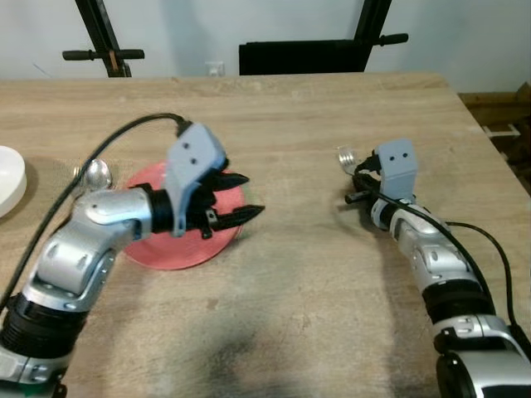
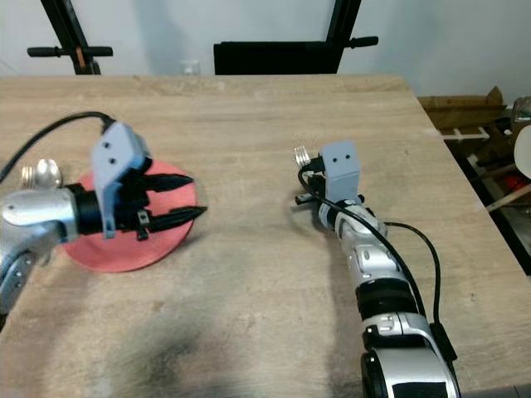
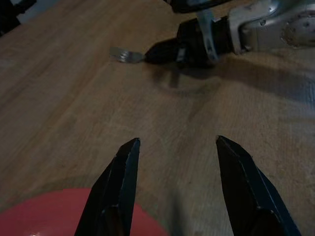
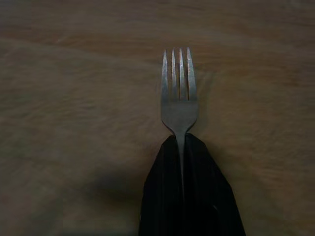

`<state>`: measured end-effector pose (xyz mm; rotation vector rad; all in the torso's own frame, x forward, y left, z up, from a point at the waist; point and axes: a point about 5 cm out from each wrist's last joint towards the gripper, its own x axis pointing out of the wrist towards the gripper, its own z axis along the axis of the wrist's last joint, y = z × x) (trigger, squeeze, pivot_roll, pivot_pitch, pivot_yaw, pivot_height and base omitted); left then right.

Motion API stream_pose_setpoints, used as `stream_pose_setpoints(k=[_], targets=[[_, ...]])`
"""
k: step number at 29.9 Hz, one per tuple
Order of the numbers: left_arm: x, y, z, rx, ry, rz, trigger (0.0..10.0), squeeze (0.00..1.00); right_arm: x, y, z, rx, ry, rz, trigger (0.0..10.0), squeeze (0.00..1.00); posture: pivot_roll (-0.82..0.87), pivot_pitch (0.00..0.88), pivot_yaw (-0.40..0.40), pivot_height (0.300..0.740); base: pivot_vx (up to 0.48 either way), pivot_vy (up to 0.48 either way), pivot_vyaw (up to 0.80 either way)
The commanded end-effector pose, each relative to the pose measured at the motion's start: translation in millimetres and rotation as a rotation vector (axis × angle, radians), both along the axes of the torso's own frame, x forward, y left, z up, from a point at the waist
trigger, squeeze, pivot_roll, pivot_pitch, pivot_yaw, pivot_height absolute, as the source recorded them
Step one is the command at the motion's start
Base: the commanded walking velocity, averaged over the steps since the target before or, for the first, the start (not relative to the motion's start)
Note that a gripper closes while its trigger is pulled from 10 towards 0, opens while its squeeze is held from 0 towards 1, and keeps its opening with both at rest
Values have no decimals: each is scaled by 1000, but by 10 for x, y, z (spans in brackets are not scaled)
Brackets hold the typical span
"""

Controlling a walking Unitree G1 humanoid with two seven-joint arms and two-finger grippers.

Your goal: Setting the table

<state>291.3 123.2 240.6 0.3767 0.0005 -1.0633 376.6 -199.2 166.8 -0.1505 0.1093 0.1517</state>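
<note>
One fork (image 4: 179, 98), pinched by its handle in the right gripper (image 1: 358, 184), tines pointing toward the table's (image 1: 315, 274) far edge, well right of the single red plate (image 1: 166, 249). Left gripper (image 1: 236, 197) hovers over the plate's right edge, fingers spread wide, holding nothing. One spoon (image 1: 97, 174) sits left of the plate, one white dish (image 1: 8, 178) at far left, a black chair (image 1: 303, 56) past the table. No readable writing.

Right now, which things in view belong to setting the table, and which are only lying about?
Belong to the job:
- fork, gripped by the right gripper
- red plate under the open left gripper
- spoon beside the plate
- white dish at the table's left edge

Lying about:
- black stands behind the table
- wooden clutter on the floor
</note>
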Motion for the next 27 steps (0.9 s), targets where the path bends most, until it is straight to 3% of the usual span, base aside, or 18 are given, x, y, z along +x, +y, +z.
stream_pose_setpoints(k=[1,10,11,12,13,22,23,27], targets=[[-18,-18,26,8,-8,-7,10000,0,5,-128,7,4,-4,-64,10000,0,-23,181,66,740,0,0,0],[11,-46,-2,6,-10,6,10000,0,-30,-325,64,52,-68,-143,10000,0,-38,182,73,740,0,0,0],[14,-50,-3,7,-11,7,10000,0,-27,-325,62,56,-70,-140,10000,329,-38,182,73,740,0,0,0],[14,-50,-3,7,-11,7,10000,0,-27,-325,62,56,-70,-140,10000,329,-38,182,73,740,0,0,0],[19,-53,-2,6,-12,8,10000,0,-27,-319,69,70,-76,-133,10000,1000,-40,179,73,740,0,0,0],[57,-74,-11,-5,-21,24,10000,0,-147,-407,321,117,-182,-152,10000,1000,-52,165,72,740,0,0,0],[68,-84,-5,-13,-28,31,10000,0,-210,-442,411,128,-227,-170,10000,0,-56,160,75,740,0,0,0],[106,-106,25,-39,-48,62,10000,0,-366,-480,586,148,-320,-190,10000,0,-62,153,82,740,0,0,0]])
